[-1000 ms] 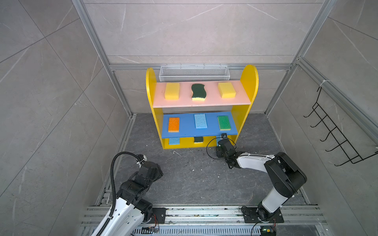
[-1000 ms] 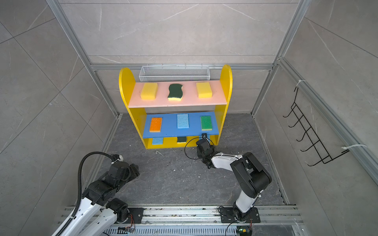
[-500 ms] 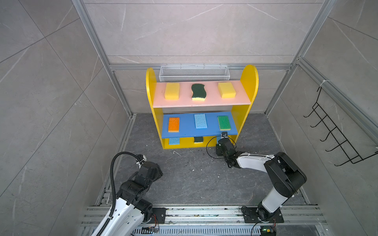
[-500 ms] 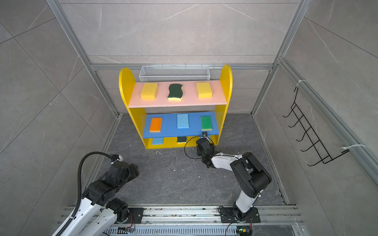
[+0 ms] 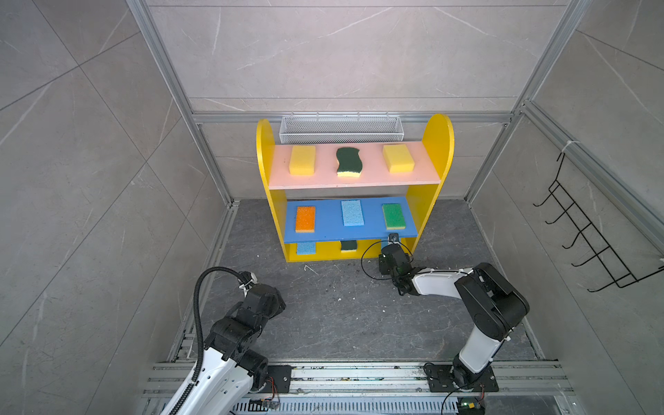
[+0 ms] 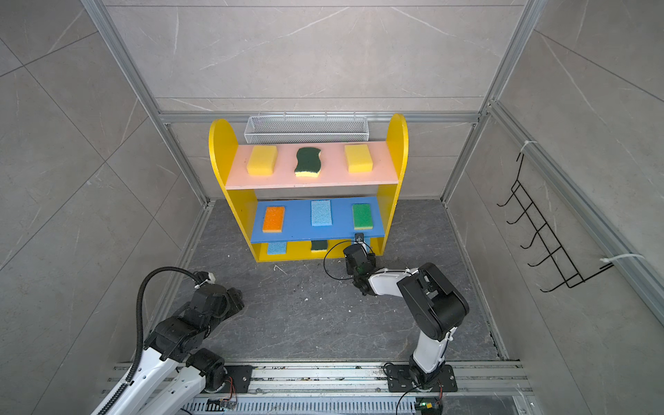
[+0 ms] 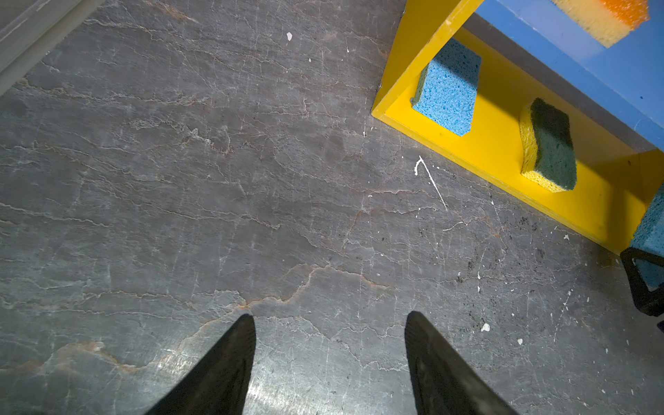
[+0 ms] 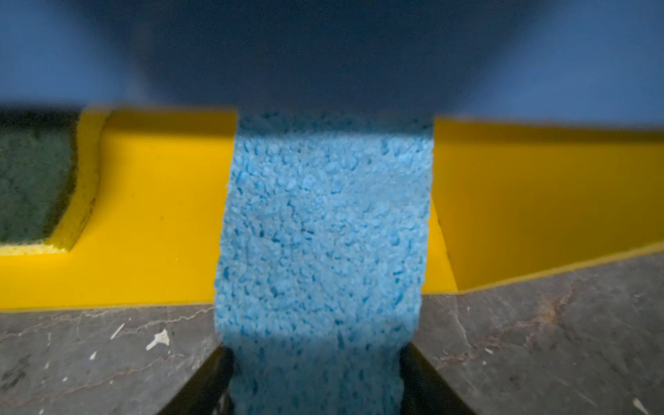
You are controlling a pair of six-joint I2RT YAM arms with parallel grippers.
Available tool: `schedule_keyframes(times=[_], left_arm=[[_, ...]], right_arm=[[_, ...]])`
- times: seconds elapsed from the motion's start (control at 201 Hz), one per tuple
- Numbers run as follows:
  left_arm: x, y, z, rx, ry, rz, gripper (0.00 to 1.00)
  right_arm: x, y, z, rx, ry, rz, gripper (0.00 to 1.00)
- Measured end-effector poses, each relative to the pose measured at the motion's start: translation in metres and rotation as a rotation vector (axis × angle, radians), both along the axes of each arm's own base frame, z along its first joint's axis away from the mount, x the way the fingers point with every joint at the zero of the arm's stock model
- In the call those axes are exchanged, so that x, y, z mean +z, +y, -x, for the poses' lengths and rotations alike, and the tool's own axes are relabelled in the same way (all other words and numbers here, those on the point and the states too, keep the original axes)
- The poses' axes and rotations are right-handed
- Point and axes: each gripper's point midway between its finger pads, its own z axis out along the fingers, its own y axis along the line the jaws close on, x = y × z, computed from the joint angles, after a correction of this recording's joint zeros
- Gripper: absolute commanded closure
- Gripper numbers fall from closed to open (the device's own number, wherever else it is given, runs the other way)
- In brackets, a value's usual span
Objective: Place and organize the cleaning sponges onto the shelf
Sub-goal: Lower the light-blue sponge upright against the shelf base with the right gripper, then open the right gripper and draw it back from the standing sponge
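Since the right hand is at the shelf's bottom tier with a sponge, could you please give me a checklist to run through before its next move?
1. Grip: the right hand has the light blue sponge gripped on both sides: ok.
2. Sponge fully on the yellow base: not ok; its near end overhangs the floor.
3. Gap to the dark green scourer: ok, bare base lies between them.
4. Gap to the side panel: ok, though narrow.
5. Sponge resting flat on the base: cannot tell.
6. Left hand out of the way: ok, open over bare floor, apart from the shelf.
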Motion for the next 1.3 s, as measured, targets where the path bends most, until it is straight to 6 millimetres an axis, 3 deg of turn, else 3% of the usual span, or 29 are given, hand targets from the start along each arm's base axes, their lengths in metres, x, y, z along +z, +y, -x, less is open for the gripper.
schedule_keyframes(times=[0.274, 0.836, 1.3], left_arm=[[-0.001, -0.001, -0.003, 0.0, 0.004, -0.002, 0.31], [-0.005, -0.002, -0.004, 0.0, 0.023, -0.011, 0.31], [-0.005, -0.003, -0.004, -0.002, 0.021, -0.008, 0.32]], right_arm=[[0.004, 0.004, -0.01, -0.008, -0.018, -0.003, 0.34], [0.01, 0.003, -0.022, -0.053, -0.034, 0.013, 0.19], [0.011, 0.002, -0.024, -0.071, -0.031, 0.027, 0.18]])
